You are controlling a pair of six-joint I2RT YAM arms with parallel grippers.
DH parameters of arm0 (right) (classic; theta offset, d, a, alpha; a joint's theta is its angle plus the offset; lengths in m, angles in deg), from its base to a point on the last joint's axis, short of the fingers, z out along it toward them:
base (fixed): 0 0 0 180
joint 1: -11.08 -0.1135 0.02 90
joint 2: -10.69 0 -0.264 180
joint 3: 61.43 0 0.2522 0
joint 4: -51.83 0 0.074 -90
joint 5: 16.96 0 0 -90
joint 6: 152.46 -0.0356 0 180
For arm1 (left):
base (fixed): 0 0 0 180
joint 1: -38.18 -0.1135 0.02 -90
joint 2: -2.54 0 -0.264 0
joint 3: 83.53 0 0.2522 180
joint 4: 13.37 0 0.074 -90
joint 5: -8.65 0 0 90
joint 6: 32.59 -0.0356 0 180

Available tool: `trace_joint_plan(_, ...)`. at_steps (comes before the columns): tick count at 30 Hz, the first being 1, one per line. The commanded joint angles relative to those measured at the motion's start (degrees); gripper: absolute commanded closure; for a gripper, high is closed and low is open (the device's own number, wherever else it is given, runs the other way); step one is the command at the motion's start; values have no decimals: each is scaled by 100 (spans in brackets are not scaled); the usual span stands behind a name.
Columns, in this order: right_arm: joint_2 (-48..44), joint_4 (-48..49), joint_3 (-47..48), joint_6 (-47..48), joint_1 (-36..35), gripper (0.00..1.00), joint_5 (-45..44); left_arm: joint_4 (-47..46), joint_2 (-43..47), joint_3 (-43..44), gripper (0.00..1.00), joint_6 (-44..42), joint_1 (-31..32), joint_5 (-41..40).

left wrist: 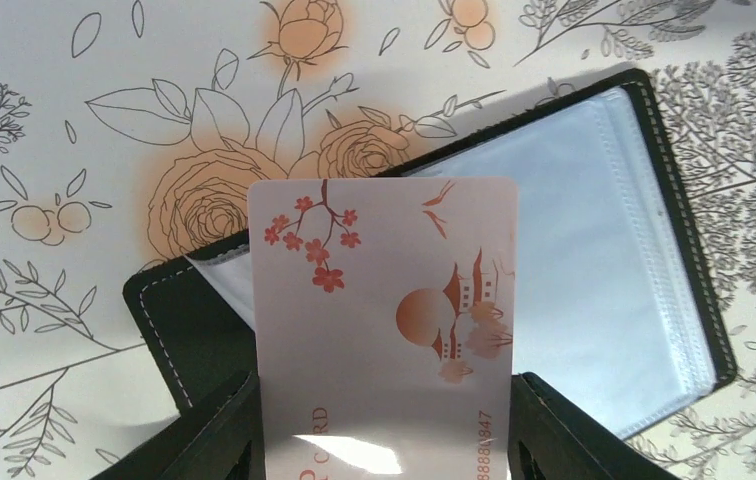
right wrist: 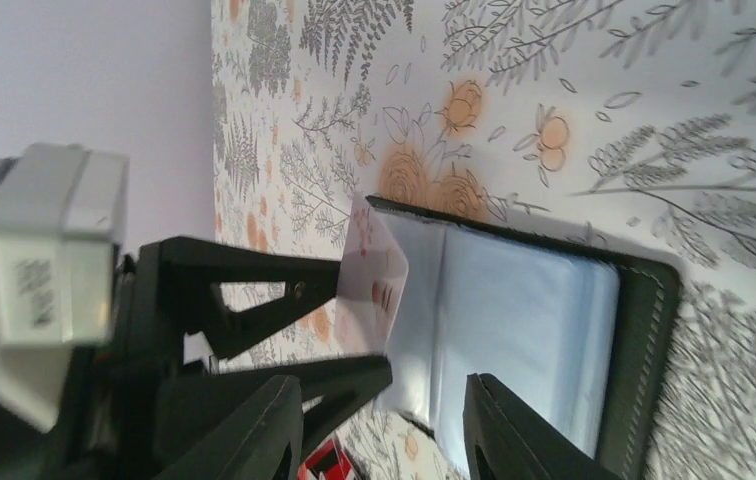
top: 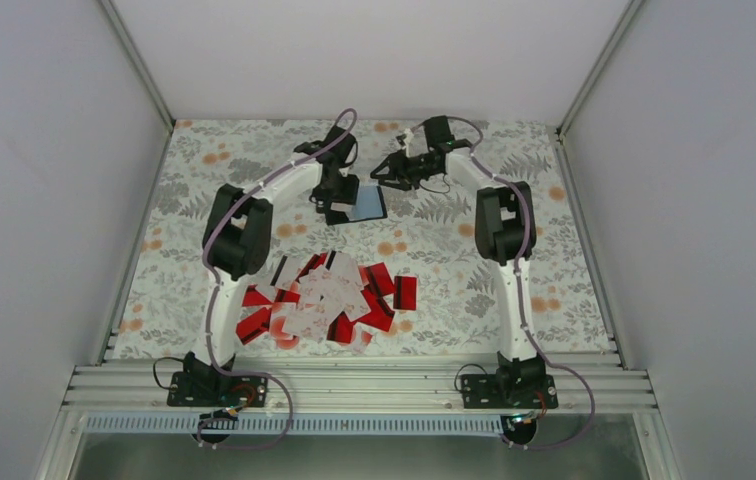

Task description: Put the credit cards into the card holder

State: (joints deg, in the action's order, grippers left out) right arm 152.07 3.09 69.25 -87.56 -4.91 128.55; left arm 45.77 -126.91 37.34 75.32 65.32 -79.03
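Low and left of centre, near the arm bases: loose cards (top: 324,300), red and pale, heaped on the floral cloth (top: 544,260), well apart from the work at the far end. Probably left there as stock, to be fetched one at a time.

Further back, left gripper (top: 335,207): closed partway on one card (left wrist: 384,320), pinched across its width near the bottom edge, a black finger (left wrist: 216,430) at either side. Free end leading, hanging over one half of the holder (left wrist: 594,260). Judged a grip chosen to leave most of the card clear for sliding into a sleeve. Not in any pocket yet, by the look of it; contact with the holder uncertain.

Holder lying open and flat on the cloth, just right of that gripper, pages up so the sleeves face the card.

Right of it, right gripper (top: 386,172): jaws apart, nothing between them, poised low by the holder's far side. Perhaps there to steady the cover or spread a sleeve; touching or not, cannot tell.

Look of the card: pale pink-white, glossy, rounded corners, a red blossom twig at upper left, a sun and pagoda in rust tones at right, letters and digits printed along the bottom. Holder: black cover with pale stitching, clear plastic sleeves over a blue-grey lining.
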Motion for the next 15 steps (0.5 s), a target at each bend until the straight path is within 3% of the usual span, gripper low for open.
trace_joint_plan(1,-424,225,-361,120,51,59,259,32,-105,175,43,-104,-44,138)
trace_joint_plan(15,-357,967,-918,-287,8,60,872,-238,-171,74,43,124,-298,1024)
